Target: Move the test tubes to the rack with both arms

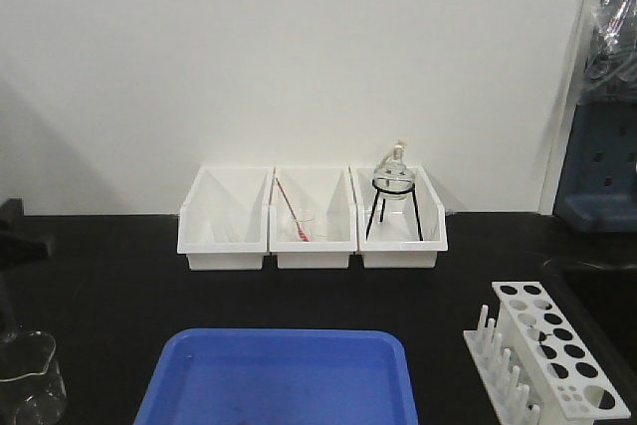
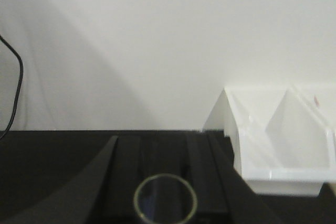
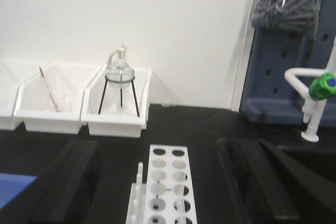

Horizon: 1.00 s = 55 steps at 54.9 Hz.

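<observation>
In the left wrist view my left gripper [image 2: 164, 139] is low over the black table, its two dark fingers only a narrow gap apart. Between them stands a clear test tube [image 2: 165, 200], its round open mouth close to the camera. The front view shows only a black part of the left arm [image 1: 15, 231] at the left edge. The white rack [image 1: 553, 345] stands at the front right. My right gripper [image 3: 156, 142] points level toward the rack [image 3: 167, 182], its fingers [image 3: 68, 182] wide apart on either side. I make out no tubes in the rack's holes.
Three white bins [image 1: 224, 251] line the back wall. The middle one holds a small beaker with a red rod [image 1: 302, 228], the right one a glass flask on a black tripod [image 1: 392, 178]. A blue tray [image 1: 279, 375] lies front centre, a glass beaker [image 1: 28, 375] front left, a tap [image 3: 315, 103] far right.
</observation>
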Motion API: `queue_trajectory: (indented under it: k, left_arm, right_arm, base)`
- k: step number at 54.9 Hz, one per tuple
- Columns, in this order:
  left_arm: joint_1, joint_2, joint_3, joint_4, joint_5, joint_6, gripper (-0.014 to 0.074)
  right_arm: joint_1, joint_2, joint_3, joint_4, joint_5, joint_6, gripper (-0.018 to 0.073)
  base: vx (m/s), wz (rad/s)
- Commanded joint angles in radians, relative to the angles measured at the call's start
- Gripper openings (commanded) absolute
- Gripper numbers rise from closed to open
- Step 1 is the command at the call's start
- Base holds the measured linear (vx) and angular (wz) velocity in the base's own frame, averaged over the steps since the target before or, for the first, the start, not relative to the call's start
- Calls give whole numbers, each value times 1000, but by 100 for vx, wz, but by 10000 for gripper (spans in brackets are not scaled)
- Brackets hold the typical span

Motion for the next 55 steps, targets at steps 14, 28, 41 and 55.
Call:
queue_trajectory:
  k: [14, 28, 41, 55]
  left_arm:
    - [-24, -140, -31, 22, 10, -478, -8]
    - [-130, -83, -31, 331, -42, -934, -3]
    - [-224, 41, -114, 559, -91, -1143, -1]
    - [-313, 193, -319, 652, -85, -1195, -1]
  right_arm:
    - [10, 103, -121, 0, 194, 16, 557]
    - [175, 360, -365, 17, 441, -97, 557]
    - [292, 604, -597, 155, 513, -260, 557]
    - [401, 795, -842, 367, 528, -481, 557]
  base:
    - [0, 0]
    - [0, 0]
    - [0, 0]
    - [0, 0]
